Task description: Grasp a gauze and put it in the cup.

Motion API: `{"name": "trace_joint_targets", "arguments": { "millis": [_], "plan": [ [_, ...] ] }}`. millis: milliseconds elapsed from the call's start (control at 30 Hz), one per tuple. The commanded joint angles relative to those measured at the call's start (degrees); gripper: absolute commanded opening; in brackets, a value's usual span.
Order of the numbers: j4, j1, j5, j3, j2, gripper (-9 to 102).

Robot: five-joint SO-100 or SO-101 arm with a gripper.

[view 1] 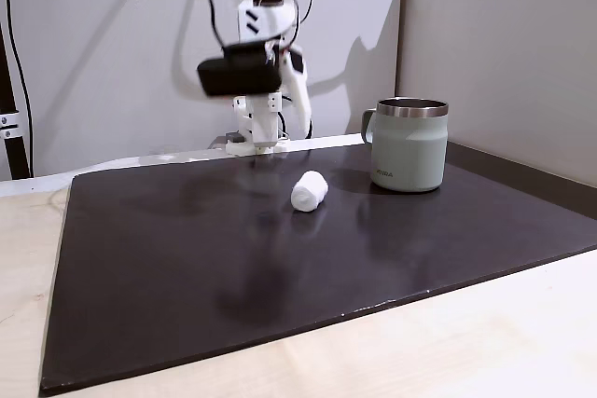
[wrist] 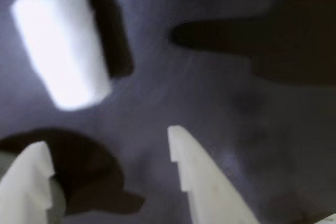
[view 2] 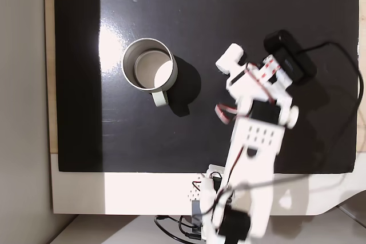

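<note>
Dark matting covers most of the pale wooden table (view 1: pixel 37 202), and on that mat (view 1: pixel 187 258) we find everything the task needs. We see the gauze (view 1: pixel 309 191) lying on its side near the middle of the mat in a fixed view, well apart from the cup (view 1: pixel 408 146), which stands upright to its right with nothing visible inside it from above (view 2: pixel 150 64).

Our gripper (wrist: pixel 110 150) hangs above the mat with its jaws spread wide and nothing between them. In the wrist view the two pale fingers (wrist: pixel 210 182) come up from the bottom edge, and the gauze (wrist: pixel 60 45) sits beyond them, up and to the left, off the line that runs between the fingertips. Its long axis tilts diagonally in that view, from upper left down to lower right.

We judge that the coming move turns on this offset: we need to shift toward the roll and bring the jaws across its short width rather than along its length. From above, the roll (view 2: pixel 229 57) pokes out just past the arm's head, on the side toward the cup.
</note>
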Motion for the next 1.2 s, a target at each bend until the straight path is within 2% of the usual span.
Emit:
{"name": "trace_joint_targets", "arguments": {
  "millis": [0,400,633,700,900,1167],
  "plan": [
    [-1.2,0.4,-0.4,-7.7,-6.2,26],
    [-1.1,-3.6,2.0,-20.5,-23.5,28],
    [-2.5,-5.2,2.8,-21.9,-28.8,27],
    [-3.0,-5.4,3.3,-22.0,-29.4,24],
    [-4.0,-5.2,5.7,-21.8,-29.8,1],
    [-1.1,-5.0,7.1,-21.5,-22.7,0]
  ]
}}
